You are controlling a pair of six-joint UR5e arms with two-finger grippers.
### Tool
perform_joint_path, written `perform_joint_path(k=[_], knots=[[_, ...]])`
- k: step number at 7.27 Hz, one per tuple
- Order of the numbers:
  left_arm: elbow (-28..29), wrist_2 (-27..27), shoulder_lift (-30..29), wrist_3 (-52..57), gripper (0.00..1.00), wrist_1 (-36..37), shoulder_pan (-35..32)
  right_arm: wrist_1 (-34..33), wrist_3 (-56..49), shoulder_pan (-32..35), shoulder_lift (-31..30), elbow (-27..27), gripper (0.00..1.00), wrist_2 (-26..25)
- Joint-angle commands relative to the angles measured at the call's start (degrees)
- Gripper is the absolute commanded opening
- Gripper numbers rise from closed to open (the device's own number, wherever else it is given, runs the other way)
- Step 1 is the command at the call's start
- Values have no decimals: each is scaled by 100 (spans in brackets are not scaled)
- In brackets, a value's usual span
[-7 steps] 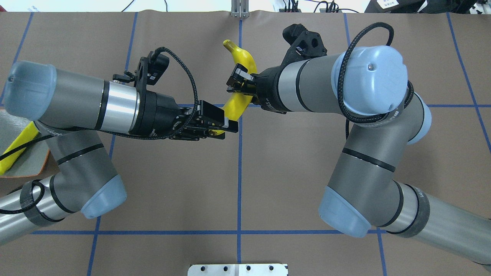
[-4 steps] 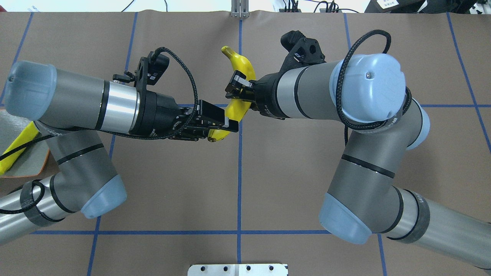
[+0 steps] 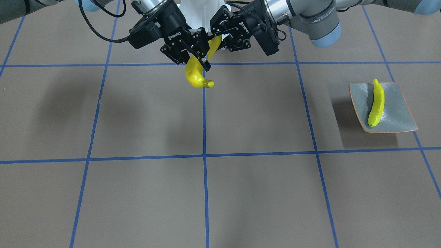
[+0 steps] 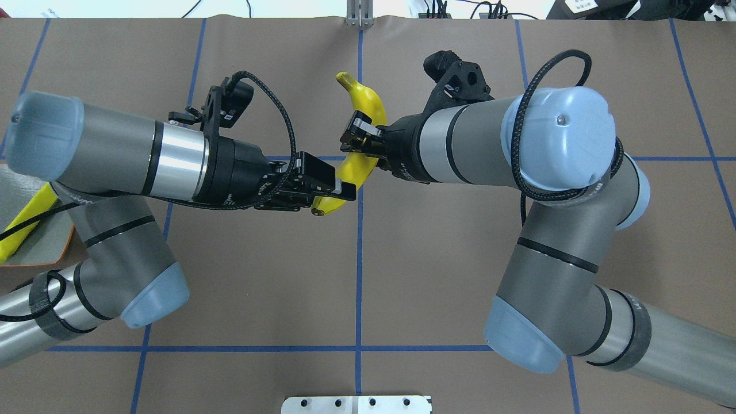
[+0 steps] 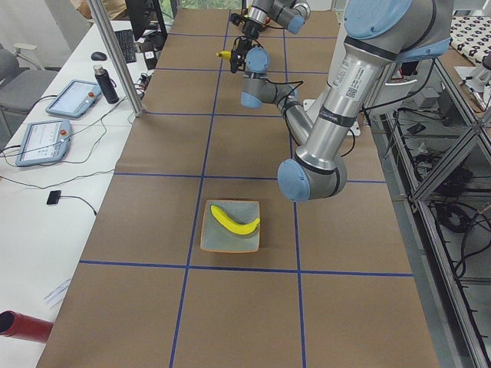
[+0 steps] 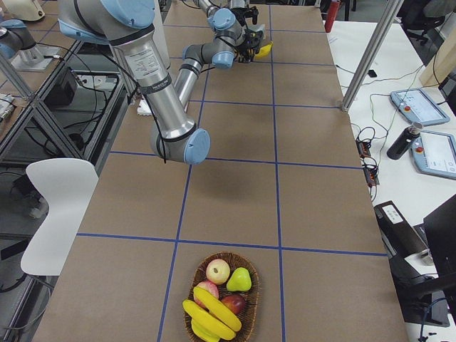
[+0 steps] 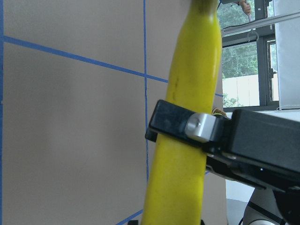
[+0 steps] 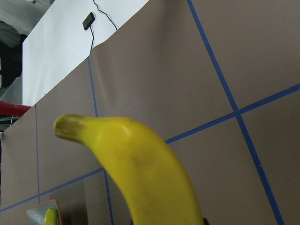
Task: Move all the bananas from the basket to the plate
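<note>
Banana [image 4: 369,107] is held in mid-air above the tabletop [image 4: 259,276] with its long axis pointing away from the robot; right gripper [image 4: 360,135] fingers are clamped mid-length, left gripper [image 4: 330,198] fingers straddle the near end (grip unclear), and the plate [image 3: 396,106] is on the left arm's side.

The left arm [image 4: 109,144] and right arm [image 4: 477,138] are grey tubes with pale blue joint caps [image 4: 555,123] and thin black seams. Behind the black fingers [image 4: 347,189] come black bodies [image 3: 172,35] lettered ROBOTIQ in white, a silver band [image 4: 178,158] and a looping braided black cable [image 4: 289,129].
</note>
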Motion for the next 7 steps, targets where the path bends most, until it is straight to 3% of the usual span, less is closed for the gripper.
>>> perform_joint_path(k=[1,5,7], knots=[[0,161,67,51,0,0,-3,-3,-475,-1,9,27,100,-106],[-201,180,662,51,0,0,-99,-38,-853,525,-376,247,100,112],[-586,102,1197,95,0,0,-502,-29,-960,1130,-597,247,100,725]])
